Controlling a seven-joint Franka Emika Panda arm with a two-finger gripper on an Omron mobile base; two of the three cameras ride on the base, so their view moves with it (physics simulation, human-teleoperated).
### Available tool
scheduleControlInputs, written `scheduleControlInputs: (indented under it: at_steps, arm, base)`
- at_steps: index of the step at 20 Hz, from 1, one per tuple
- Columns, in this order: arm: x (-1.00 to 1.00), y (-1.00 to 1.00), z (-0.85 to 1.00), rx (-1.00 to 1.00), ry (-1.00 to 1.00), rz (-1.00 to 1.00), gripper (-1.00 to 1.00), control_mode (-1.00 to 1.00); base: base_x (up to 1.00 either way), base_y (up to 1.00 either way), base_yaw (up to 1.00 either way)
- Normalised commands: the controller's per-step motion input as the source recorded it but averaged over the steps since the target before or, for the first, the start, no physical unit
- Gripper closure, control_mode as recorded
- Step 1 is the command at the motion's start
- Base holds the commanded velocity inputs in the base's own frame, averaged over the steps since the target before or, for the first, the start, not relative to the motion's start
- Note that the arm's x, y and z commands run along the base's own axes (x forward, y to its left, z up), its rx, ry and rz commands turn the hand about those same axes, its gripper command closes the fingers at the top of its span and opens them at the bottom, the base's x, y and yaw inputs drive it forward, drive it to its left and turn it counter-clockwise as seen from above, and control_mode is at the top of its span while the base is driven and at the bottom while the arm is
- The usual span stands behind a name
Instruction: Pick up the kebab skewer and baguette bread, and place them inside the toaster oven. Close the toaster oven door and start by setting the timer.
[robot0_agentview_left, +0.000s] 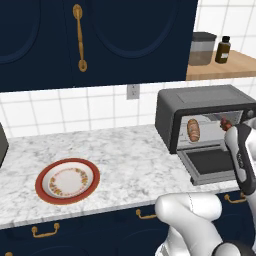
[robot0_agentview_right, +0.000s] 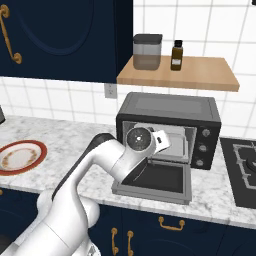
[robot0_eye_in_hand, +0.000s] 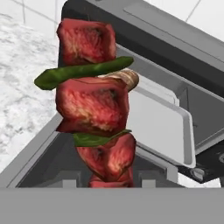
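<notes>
A: Is the gripper (robot0_agentview_left: 227, 126) carrying anything?
B: Yes, clamped on the kebab skewer (robot0_eye_in_hand: 94, 105), held at the toaster oven (robot0_agentview_left: 200, 102) mouth, ready for the tray; the baguette bread (robot0_agentview_left: 193, 129) lies inside at its left

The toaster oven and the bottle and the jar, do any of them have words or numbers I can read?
No text can be read anywhere.
toaster oven: its knobs carry no legible marks.
brown bottle: it has a pale label, too small and blurred to read.
jar: no writing visible.
plate: only an orange pattern, no words.
</notes>
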Motion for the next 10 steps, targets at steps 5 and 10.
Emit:
scheduleControlInputs:
  at_steps: [5, 10]
  arm:
    - [0.32, -0.19, -0.03, -0.09, -0.05, 0.07, 1.0, -1.0]
    - [0.52, -0.43, 0.0, -0.03, 0.0, 0.11, 1.0, -1.0]
  base:
    - [0.0, 0.0, 0.0]
    - [0.0, 0.0, 0.0]
